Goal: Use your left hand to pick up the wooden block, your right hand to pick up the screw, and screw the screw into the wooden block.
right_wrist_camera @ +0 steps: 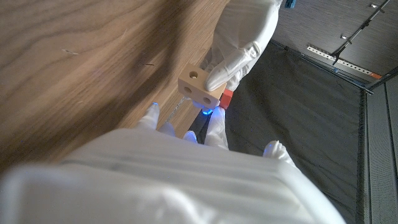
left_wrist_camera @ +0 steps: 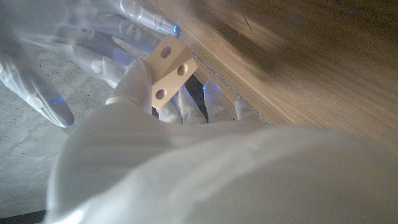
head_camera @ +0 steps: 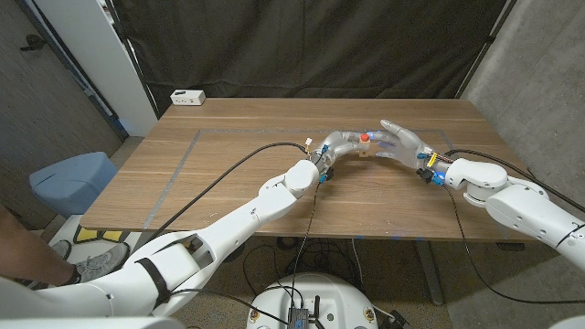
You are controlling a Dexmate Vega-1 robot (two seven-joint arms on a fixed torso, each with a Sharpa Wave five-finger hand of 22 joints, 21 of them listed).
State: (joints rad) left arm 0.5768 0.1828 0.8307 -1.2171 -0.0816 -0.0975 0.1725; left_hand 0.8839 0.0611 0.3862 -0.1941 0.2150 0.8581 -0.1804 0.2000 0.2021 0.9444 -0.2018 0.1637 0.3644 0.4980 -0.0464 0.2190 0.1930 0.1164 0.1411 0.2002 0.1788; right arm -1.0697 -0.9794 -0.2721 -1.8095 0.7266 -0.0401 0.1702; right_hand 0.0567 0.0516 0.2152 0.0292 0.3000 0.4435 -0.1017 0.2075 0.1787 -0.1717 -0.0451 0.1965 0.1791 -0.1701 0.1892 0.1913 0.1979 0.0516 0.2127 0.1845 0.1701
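Left hand (head_camera: 343,144) gripping wooden block (head_camera: 365,150), right hand (head_camera: 402,143) open beside it, red-capped screw (head_camera: 364,137) at the block, white box (head_camera: 188,97) far corner.

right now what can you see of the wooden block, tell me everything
The wooden block is a small pale cube of light, unfinished-looking wood with round holes in its faces. The left hand holds it off the table, over the middle. The right hand is open beside it, and a red part, likely the screw, shows against it.
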